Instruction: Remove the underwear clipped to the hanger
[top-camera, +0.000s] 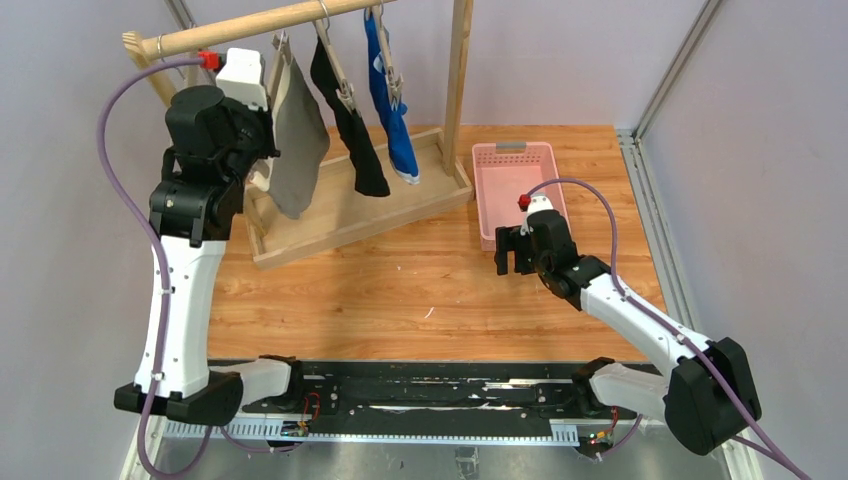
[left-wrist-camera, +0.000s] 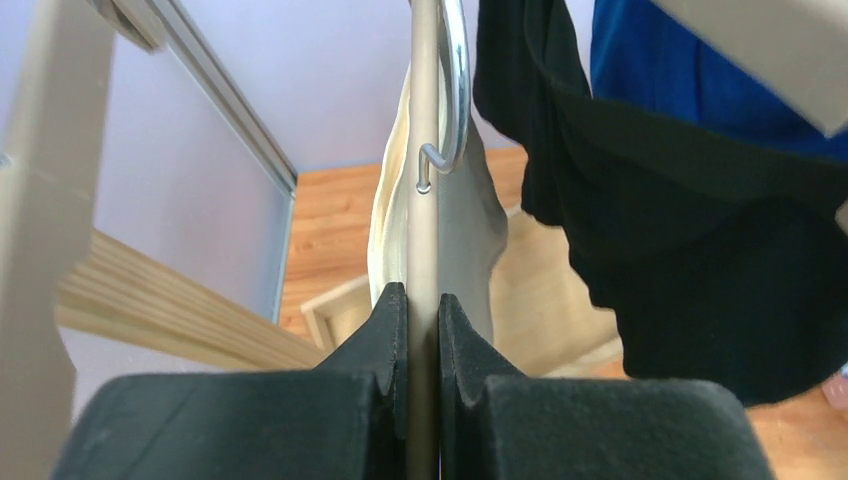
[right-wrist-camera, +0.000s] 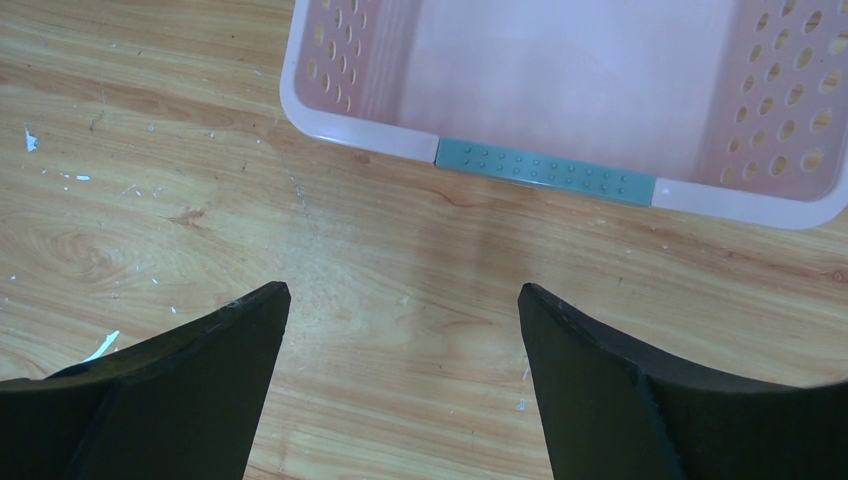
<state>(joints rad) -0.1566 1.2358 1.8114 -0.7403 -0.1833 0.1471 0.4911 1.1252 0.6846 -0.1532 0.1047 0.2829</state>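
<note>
As the grey underwear (top-camera: 300, 150) hangs clear of the rack with the black pair (top-camera: 357, 150) & blue pair (top-camera: 397, 125) at the counter's (top-camera: 430, 290) far-left corner, L hand (left-wrist-camera: 423, 300) clenches its hanger clip (left-wrist-camera: 424, 200), prob. to carry it away, while R hand (right-wrist-camera: 404, 300) hovers released nr the basket (right-wrist-camera: 545, 172).

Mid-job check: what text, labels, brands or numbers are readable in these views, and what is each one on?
White lettering on the blue underwear: too small and creased to read.
Grey underwear, black underwear, pink basket: no text visible.
</note>
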